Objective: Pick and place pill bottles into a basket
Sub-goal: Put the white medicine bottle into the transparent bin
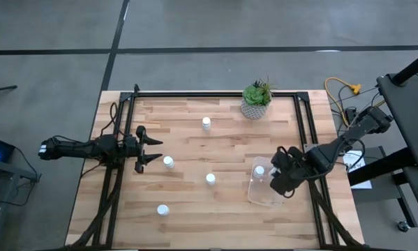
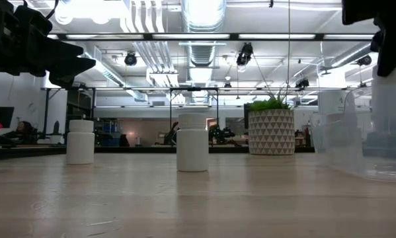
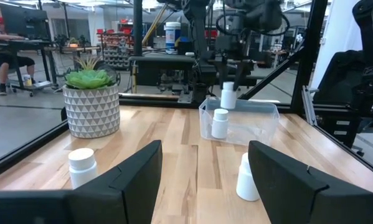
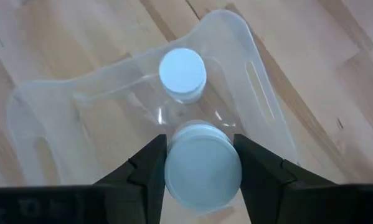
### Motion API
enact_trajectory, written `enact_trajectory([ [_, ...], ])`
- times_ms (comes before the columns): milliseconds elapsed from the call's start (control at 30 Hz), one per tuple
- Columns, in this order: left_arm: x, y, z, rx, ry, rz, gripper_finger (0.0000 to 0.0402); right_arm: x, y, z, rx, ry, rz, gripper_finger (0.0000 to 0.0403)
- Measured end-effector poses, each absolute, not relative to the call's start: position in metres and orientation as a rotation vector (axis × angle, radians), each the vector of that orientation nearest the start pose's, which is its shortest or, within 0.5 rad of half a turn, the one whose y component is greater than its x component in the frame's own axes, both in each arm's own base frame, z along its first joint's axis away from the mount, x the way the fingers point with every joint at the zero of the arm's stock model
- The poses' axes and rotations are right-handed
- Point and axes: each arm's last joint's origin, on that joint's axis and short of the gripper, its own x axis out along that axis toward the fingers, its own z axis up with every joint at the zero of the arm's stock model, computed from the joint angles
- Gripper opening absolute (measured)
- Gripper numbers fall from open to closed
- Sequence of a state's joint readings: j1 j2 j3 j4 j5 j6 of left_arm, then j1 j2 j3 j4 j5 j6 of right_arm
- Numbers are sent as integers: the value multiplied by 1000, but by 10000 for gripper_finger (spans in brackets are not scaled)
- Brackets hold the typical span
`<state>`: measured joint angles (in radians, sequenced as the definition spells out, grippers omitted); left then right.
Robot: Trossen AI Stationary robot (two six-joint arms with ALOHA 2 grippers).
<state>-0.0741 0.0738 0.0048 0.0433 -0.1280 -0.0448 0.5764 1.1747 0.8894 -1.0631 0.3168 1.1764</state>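
Note:
Three white pill bottles (image 1: 206, 123) (image 1: 168, 162) (image 1: 211, 179) stand upright on the wooden table, and another (image 1: 163, 209) stands near the front. One bottle (image 4: 182, 73) stands inside the clear basket (image 1: 264, 189) at the right. My right gripper (image 1: 282, 178) is over the basket, shut on a further bottle (image 4: 203, 171). My left gripper (image 1: 156, 150) is open and empty at the table's left, close to the bottle at its tips. My right gripper pinches the bottle at its cap (image 4: 203, 163) between its two fingers (image 4: 150, 163), coming from above and pointing down. The bottle hangs upright below the fingers (image 3: 228, 95), lifted clear, over the basket and beside the bottle that stands in it.
A potted green plant (image 1: 256, 100) in a pale patterned pot stands at the table's far edge. A black frame (image 1: 215, 94) runs round the table. In the left wrist view a person (image 3: 2, 56) sits at a desk beyond the table.

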Motion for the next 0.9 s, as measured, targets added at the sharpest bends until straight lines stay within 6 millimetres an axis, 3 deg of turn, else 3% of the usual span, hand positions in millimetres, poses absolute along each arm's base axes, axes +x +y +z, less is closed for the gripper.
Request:
enact_trajectory([
  [367, 102, -4, 163, -42, 25, 54, 222, 160, 92, 209, 424, 1163, -543, 147],
  [800, 102, -4, 163, -42, 27, 55, 222, 163, 83, 202, 385, 1183, -554, 147],
  [900, 102, -4, 163, -42, 26, 55, 222, 164, 82, 202, 385, 1182, -554, 176],
])
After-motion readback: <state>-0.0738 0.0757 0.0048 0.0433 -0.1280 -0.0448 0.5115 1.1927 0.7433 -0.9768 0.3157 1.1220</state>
